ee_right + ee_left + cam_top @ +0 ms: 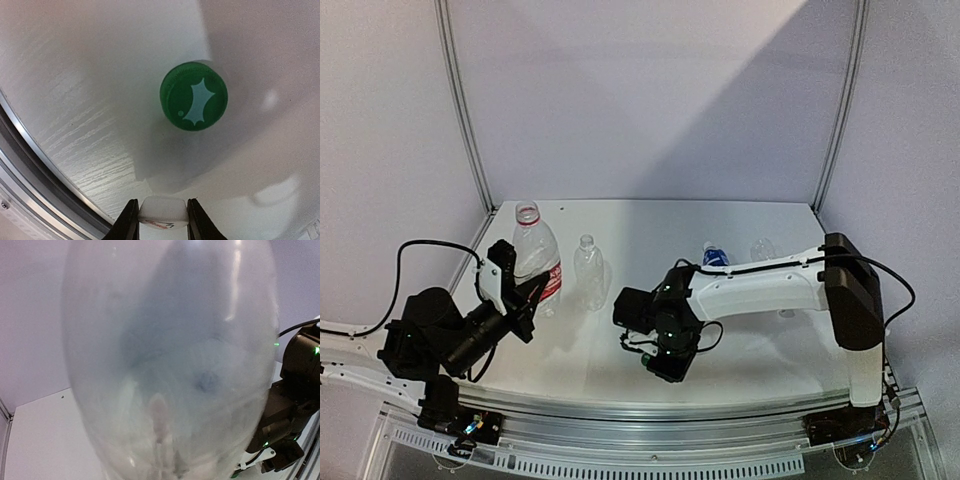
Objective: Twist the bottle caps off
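My left gripper (532, 290) is shut on the lower body of the red-label bottle (537, 258), which is held upright off the table with its neck open. That bottle (170, 360) fills the left wrist view and hides the fingers. My right gripper (665, 366) points down at the table's front middle. In the right wrist view it (162, 201) is shut on a white cap (163, 213) with red print. A green cap (194, 96) lies flat on the table just ahead of it. An unlabelled bottle (588, 272) stands right of the held bottle.
A blue-label bottle (714, 254) with a blue cap and another clear bottle (762, 248) stand behind my right arm. The white table (770, 345) has a metal rail (30, 165) along its near edge. White walls close in the back and sides.
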You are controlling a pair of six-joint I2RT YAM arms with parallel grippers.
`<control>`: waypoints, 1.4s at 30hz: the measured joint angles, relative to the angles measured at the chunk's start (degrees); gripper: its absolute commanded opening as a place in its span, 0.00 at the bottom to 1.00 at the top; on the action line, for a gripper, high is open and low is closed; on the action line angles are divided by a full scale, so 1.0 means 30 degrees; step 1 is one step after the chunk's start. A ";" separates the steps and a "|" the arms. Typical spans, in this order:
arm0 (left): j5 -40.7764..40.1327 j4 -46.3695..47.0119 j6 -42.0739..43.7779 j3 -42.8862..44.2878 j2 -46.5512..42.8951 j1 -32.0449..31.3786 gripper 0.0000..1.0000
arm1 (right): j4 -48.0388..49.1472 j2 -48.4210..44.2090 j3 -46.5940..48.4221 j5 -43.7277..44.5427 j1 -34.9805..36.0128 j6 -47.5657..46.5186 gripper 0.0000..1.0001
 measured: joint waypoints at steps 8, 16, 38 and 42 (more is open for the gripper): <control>0.0299 0.0044 0.0000 -0.0007 0.0102 0.0000 0.02 | 0.0335 0.0219 0.0000 0.0051 -0.0066 -0.0044 0.55; 0.0430 0.0146 0.0000 -0.0007 0.0240 0.0000 0.03 | 0.0022 0.0051 -0.0007 0.0240 -0.0102 0.0022 0.56; 0.2659 0.0714 -0.0073 0.0714 0.6849 0.0007 0.09 | 1.0724 -1.7580 -0.4983 -0.1413 0.0058 0.1953 0.72; 0.2958 0.0736 -0.0197 0.0991 0.7745 0.0007 0.10 | 1.2874 -1.6043 -0.5005 -0.1217 0.0066 0.2936 0.73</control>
